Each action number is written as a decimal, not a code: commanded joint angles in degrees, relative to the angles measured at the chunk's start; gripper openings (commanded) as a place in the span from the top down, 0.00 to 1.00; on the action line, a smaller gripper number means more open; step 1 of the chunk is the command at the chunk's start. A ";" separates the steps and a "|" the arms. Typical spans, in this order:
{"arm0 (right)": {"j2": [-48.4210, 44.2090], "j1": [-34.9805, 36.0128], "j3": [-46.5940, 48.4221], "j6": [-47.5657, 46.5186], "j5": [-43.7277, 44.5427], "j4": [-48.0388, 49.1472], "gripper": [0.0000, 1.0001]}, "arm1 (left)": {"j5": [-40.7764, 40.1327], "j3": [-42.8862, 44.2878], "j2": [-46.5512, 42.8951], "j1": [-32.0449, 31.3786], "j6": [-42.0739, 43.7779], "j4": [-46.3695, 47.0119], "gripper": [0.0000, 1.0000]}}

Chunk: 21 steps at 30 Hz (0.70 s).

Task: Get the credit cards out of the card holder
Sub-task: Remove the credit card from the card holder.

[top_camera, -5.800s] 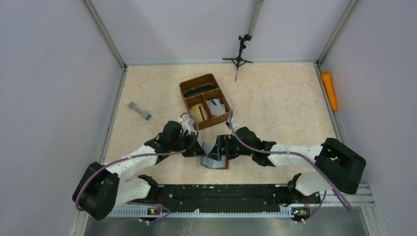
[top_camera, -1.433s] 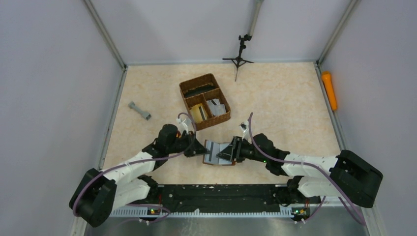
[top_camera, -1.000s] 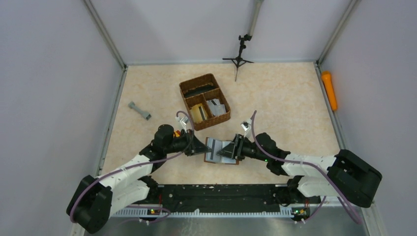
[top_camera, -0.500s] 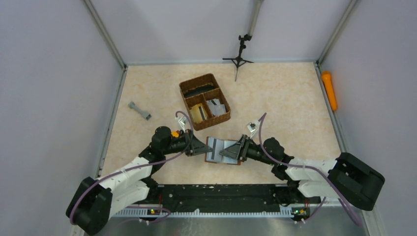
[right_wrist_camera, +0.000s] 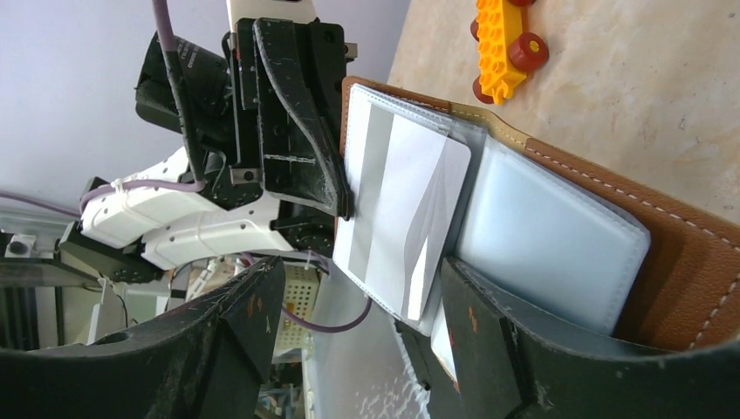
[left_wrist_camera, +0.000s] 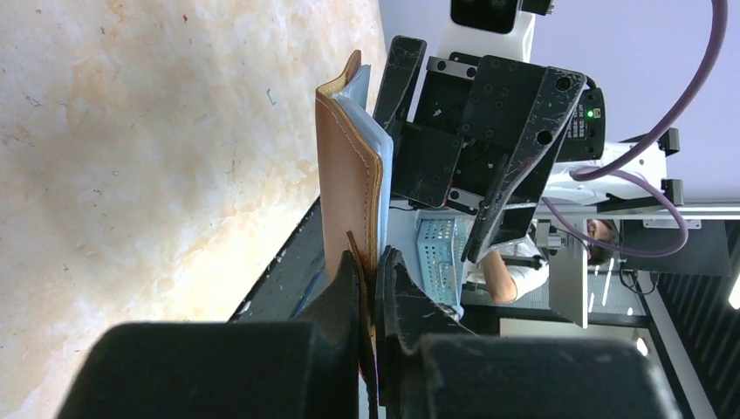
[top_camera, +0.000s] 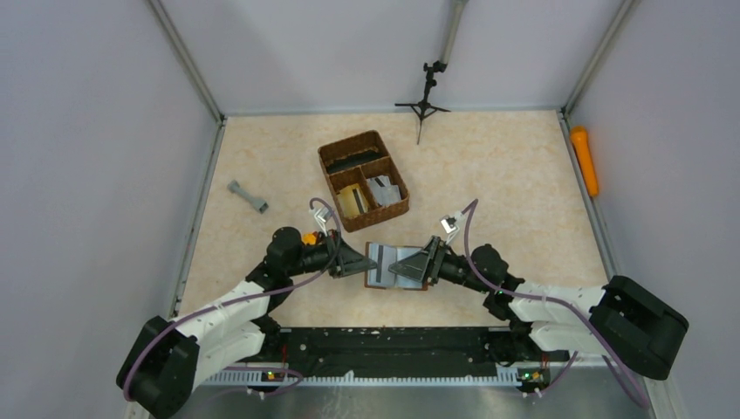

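Both jaws of the left gripper (left_wrist_camera: pixel 375 262) are clamped on one edge of the open holder (left_wrist_camera: pixel 349 166), midway between the arms. Right gripper (right_wrist_camera: pixel 362 266) is spread, astride one protruding card (right_wrist_camera: pixel 401 201), not gripping. Recommend pinching the card's free end only and drawing straight out. Basket (top_camera: pixel 380 216) lies near beyond; open room appears rightward.

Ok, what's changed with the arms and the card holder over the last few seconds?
The right gripper has risen and opened its jaws; a credit card lies between them, over the open card holder. The card holder has shifted slightly right and away from the arm bases. The left gripper still pinches its edge; the basket is unmoved.
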 commanded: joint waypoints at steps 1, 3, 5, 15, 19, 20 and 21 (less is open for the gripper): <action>-0.18 -0.25 0.52 -0.60 1.72 -0.13 0.34 | 4.77 0.41 -1.63 -0.63 -3.36 10.31 1.00; -0.09 -0.25 0.33 -0.03 1.19 1.33 0.37 | 4.69 0.29 -1.62 -0.73 -3.44 10.65 1.00; 0.16 -0.25 -0.16 1.05 0.29 4.53 0.40 | 4.58 0.24 -1.43 -0.85 -3.40 10.88 1.00; -1.02 -0.25 -2.73 5.04 -0.18 14.04 0.70 | 3.59 -0.35 -1.16 -1.06 -2.48 10.88 1.00; -1.06 -0.25 -2.59 5.22 -1.23 17.71 0.74 | 3.67 -0.38 -0.75 -1.30 -2.50 11.36 1.00; -1.06 -0.22 -2.44 5.21 -1.38 18.05 0.75 | 3.70 -0.30 -0.58 -1.40 -2.42 11.39 1.00; -0.93 -0.25 -2.34 5.27 -1.49 18.23 0.75 | 3.70 -0.25 -0.26 -1.51 -2.39 11.39 1.00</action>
